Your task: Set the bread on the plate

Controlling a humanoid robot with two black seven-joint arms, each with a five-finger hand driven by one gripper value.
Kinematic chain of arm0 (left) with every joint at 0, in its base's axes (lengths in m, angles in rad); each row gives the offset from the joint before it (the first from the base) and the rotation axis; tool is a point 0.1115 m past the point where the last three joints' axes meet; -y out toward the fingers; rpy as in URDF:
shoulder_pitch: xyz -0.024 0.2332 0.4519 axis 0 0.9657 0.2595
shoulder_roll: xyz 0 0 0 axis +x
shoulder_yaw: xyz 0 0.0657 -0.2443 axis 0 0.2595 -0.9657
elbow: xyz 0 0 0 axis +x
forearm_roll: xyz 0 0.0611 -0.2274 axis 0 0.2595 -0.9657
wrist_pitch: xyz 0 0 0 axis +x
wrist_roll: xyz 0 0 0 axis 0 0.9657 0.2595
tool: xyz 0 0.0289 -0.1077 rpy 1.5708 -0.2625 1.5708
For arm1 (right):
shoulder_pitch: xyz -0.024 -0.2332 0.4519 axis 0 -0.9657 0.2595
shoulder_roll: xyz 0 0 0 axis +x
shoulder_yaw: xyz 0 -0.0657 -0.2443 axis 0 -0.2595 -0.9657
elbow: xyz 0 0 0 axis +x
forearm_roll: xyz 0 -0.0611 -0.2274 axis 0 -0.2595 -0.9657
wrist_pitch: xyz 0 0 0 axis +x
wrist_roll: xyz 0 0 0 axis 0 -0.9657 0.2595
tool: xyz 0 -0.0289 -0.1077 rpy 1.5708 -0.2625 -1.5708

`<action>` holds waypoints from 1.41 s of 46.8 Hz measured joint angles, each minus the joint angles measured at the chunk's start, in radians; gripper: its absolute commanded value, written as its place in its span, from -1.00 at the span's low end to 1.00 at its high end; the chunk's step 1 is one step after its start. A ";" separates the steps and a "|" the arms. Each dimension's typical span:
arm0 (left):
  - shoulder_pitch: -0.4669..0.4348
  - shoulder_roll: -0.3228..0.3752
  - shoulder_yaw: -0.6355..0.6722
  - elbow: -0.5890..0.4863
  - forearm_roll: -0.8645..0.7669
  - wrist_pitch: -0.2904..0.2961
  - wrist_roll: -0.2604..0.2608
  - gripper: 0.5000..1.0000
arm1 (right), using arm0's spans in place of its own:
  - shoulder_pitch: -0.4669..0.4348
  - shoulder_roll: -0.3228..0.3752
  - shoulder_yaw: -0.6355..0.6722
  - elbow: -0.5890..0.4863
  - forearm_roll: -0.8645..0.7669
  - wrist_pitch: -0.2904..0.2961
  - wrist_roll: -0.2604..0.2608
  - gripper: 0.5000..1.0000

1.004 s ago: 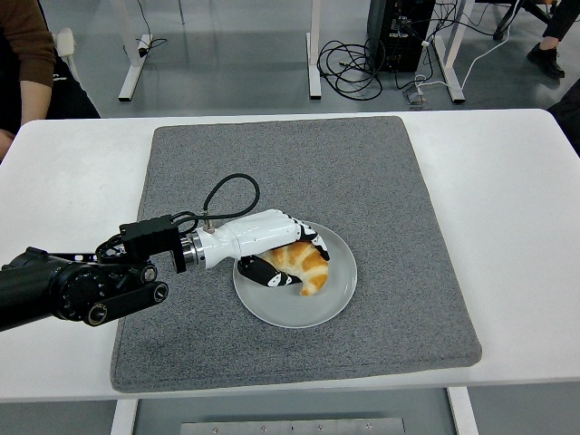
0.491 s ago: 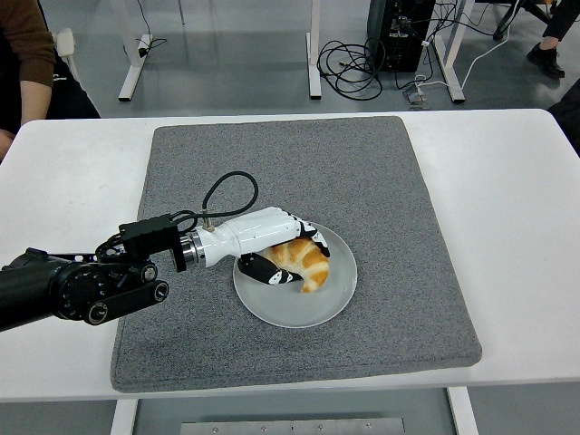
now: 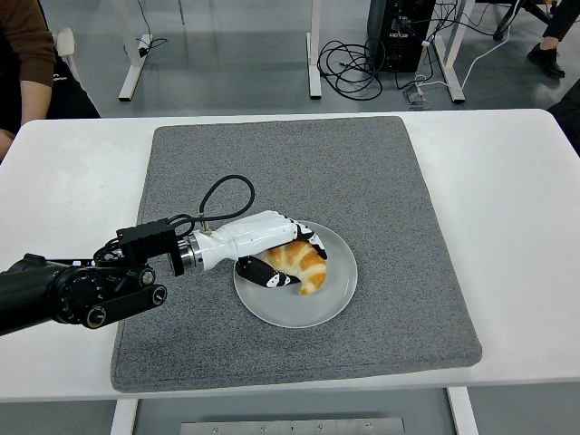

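Looking at the left hand [image 3: 272, 249] first: it comes in from the left edge of the frame, white shell, black fingertips. Fingers are curled over the bread [image 3: 300, 263], upper ones draped across its top right side, thumb [image 3: 263, 275] tucked in below it. So the digits are closed around the bread and touching it, not splayed. How firm the grip is, can't tell from this angle.

Bread is one croissant, golden brown, lying on the plate [image 3: 331, 299], slightly left of the plate's center. Right tip of it pokes out free of the fingers. Underside looks down on the plate surface, though the hand hides the left end.

Plate is one, white, round, sitting on the grey mat [image 3: 381, 190] a bit below the middle of the frame. Mat covers most of the white table [image 3: 507, 208].

Arm: black forearm low left, a black cable loop [image 3: 227, 192] arcing up above the wrist. Right arm isn't visible anywhere.

Counts: one hand, one bread, one plate, one mat. Nothing else on the mat.

Upper left of the frame: a person's arm in a brown sleeve [image 3: 27, 45], their hand just at the table's left edge, well apart from the robot. Top of the frame shows floor, table legs, and a tangle of black cables [image 3: 353, 68] near a dark computer tower [image 3: 399, 32].
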 measured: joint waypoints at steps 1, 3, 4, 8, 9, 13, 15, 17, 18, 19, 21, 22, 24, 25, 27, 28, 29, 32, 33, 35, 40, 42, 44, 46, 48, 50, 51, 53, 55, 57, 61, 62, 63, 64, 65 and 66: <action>0.000 0.000 0.000 0.000 -0.006 0.000 0.000 -0.39 | 0.000 0.000 0.000 0.000 0.000 0.000 0.000 1.00; 0.000 0.001 0.000 0.000 -0.019 0.000 0.000 -0.31 | 0.000 0.000 0.000 0.000 0.000 0.000 0.000 1.00; 0.000 0.001 0.000 0.000 -0.023 0.000 0.000 -0.29 | 0.000 0.000 0.000 0.000 0.000 0.000 0.000 1.00; 0.000 0.002 0.001 0.000 -0.030 0.000 0.000 -0.18 | 0.000 0.000 0.000 0.001 0.000 0.000 0.000 1.00; 0.000 0.003 0.001 0.000 -0.030 0.000 0.000 -0.15 | 0.000 0.000 0.000 0.001 0.000 0.000 0.000 1.00; -0.001 0.004 0.001 0.000 -0.031 0.000 0.000 -0.03 | 0.000 0.000 0.000 0.001 0.000 0.000 0.000 1.00; -0.001 0.005 0.001 0.000 -0.031 -0.001 0.000 0.05 | 0.000 0.000 0.000 0.001 0.000 0.000 0.000 1.00; -0.001 0.005 0.002 0.000 -0.031 -0.001 0.000 0.12 | 0.000 0.000 0.000 0.002 0.000 0.000 0.000 1.00; -0.001 0.005 0.001 0.000 -0.031 -0.002 0.000 0.15 | 0.000 0.000 0.000 0.002 0.000 0.000 0.000 1.00; -0.001 0.005 0.002 0.000 -0.032 -0.002 0.000 0.20 | 0.000 0.000 0.000 0.002 0.000 0.000 0.000 1.00; -0.001 0.005 0.002 -0.001 -0.037 -0.003 0.000 0.31 | 0.000 0.000 0.000 0.002 0.000 0.000 0.000 1.00; 0.000 0.005 0.002 -0.001 -0.040 -0.003 0.000 0.39 | 0.000 0.000 0.000 0.002 0.000 0.000 0.000 1.00; 0.000 0.004 0.002 -0.001 -0.054 -0.004 0.000 0.55 | 0.000 0.000 0.000 0.002 0.000 0.000 0.000 1.00; 0.000 0.004 0.002 -0.001 -0.061 -0.004 0.000 0.64 | 0.000 0.000 0.000 0.002 0.000 0.000 0.000 1.00; 0.000 0.004 0.002 -0.001 -0.075 -0.004 0.000 0.79 | 0.000 0.000 0.000 0.002 0.000 0.000 0.000 1.00; 0.000 0.004 0.001 -0.001 -0.085 -0.005 0.000 0.83 | 0.000 0.000 0.000 0.002 0.000 0.000 0.000 1.00; 0.000 0.004 0.001 -0.001 -0.093 -0.005 0.000 0.86 | 0.000 0.000 0.000 0.002 0.000 0.000 0.000 1.00; 0.000 0.004 0.001 -0.002 -0.119 -0.005 0.000 0.88 | 0.000 0.000 0.000 0.002 0.000 0.000 0.000 1.00; 0.000 0.004 0.001 -0.003 -0.127 -0.005 0.000 0.88 | 0.000 0.000 0.000 0.002 0.000 0.000 0.000 1.00; 0.000 0.004 0.000 -0.003 -0.142 -0.005 0.000 0.88 | 0.000 0.000 0.000 0.002 0.000 0.000 0.000 1.00; 0.000 0.006 0.000 -0.003 -0.152 -0.005 0.000 0.89 | 0.000 0.000 0.000 0.002 0.000 0.000 0.000 1.00; 0.000 0.007 -0.001 -0.003 -0.153 -0.005 0.000 0.89 | 0.000 0.000 0.000 0.002 0.000 0.000 0.000 1.00; 0.000 0.008 -0.002 -0.003 -0.153 -0.005 0.000 0.89 | 0.000 0.000 0.000 0.002 0.000 0.000 0.000 1.00; 0.000 0.009 -0.004 -0.003 -0.155 -0.005 0.000 0.89 | 0.000 0.000 0.000 0.002 0.000 0.000 0.000 1.00; 0.000 0.010 -0.010 -0.003 -0.159 -0.005 0.000 0.89 | 0.000 0.000 0.000 0.002 0.000 0.000 0.000 1.00; -0.003 0.010 -0.023 -0.003 -0.173 -0.005 0.000 0.89 | 0.000 0.000 0.000 0.002 0.000 0.000 0.000 1.00; -0.005 0.010 -0.030 -0.003 -0.181 -0.006 0.000 0.89 | 0.000 0.000 0.000 0.002 0.000 0.000 0.000 1.00; -0.010 0.011 -0.047 -0.003 -0.201 -0.009 0.000 0.89 | 0.000 0.000 0.000 0.002 0.000 0.000 0.000 1.00; -0.018 0.013 -0.063 -0.003 -0.227 -0.012 -0.001 0.89 | 0.000 0.000 0.000 0.002 0.000 0.000 0.000 1.00; -0.024 0.014 -0.073 -0.003 -0.253 -0.013 0.000 0.89 | 0.000 0.000 0.000 0.002 0.000 0.000 0.000 1.00; -0.053 0.022 -0.081 -0.003 -0.314 -0.025 0.000 0.89 | 0.000 0.000 0.000 0.002 0.000 0.000 0.000 1.00; -0.058 0.023 -0.081 -0.002 -0.329 -0.030 -0.001 0.89 | 0.000 0.000 0.000 0.002 0.000 0.000 0.000 1.00; -0.064 0.025 -0.082 -0.002 -0.345 -0.036 -0.001 0.89 | 0.000 0.000 0.000 0.002 0.000 0.000 0.000 1.00; -0.068 0.026 -0.082 -0.002 -0.364 -0.043 0.000 0.89 | 0.000 0.000 0.000 0.002 0.000 0.000 0.000 1.00; -0.075 0.026 -0.083 -0.002 -0.389 -0.051 0.000 0.89 | 0.000 0.000 0.000 0.002 0.000 0.000 0.000 1.00; -0.080 0.027 -0.085 -0.002 -0.408 -0.058 0.000 0.89 | 0.000 0.000 0.000 0.002 0.000 0.000 0.000 1.00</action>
